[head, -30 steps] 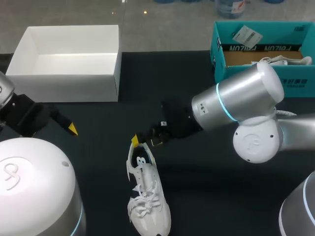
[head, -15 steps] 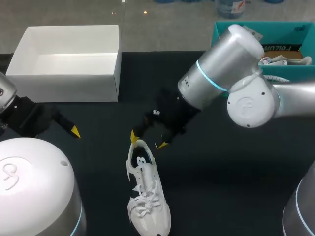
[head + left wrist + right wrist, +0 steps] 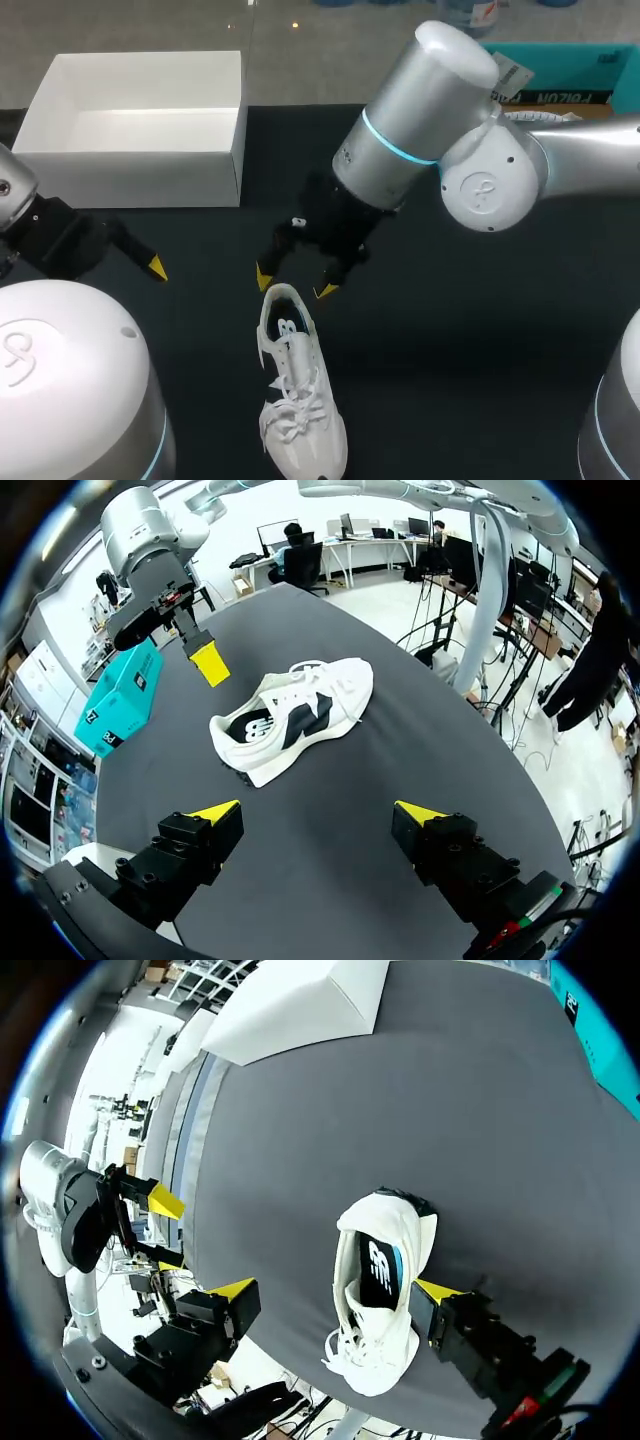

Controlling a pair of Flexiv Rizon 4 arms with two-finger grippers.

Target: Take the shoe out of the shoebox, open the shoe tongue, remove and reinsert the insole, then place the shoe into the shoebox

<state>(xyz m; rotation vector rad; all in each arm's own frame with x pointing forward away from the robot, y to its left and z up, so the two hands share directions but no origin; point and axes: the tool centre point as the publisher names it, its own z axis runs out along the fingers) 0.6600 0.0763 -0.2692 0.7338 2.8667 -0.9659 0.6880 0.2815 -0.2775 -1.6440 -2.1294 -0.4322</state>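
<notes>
Left gripper [image 3: 318, 813]: fingers wide apart, holding nothing. It hangs clear over the dark table [image 3: 450, 380] at the left edge, well apart from the shoe [image 3: 295, 400]. Position is almost the same as a second ago.

White box [image 3: 130, 180]: sits at the far left of the table, open, with nothing visible inside.

Shoe: out of the box and upright on its sole near the middle of the table. The heel points toward the far side and the toe toward the robot. Laces are tied and the dark insole [image 3: 378, 1272] shows through the collar, so it is in place. The shoe has not shifted over the last second.

Right gripper [image 3: 294, 284]: this is where the change is. A second ago the arm lay low, coming in from the right, with one tip at the heel collar. It has since swung up and its wrist has turned, so the fingers now point down. They stand open and straddle the heel end, one yellow tip on each side. The wrist view shows the shoe between them, but whether either tip touches it I cannot tell. Nothing is gripped.

Teal box [image 3: 610, 58]: far right, largely hidden behind the arm.

Judgement: removal from the box is done. The re-orientation looks like lining up for work at the shoe's opening, either the tongue or the insole. The left arm is not yet steadying the shoe, so it may slide if pulled.
</notes>
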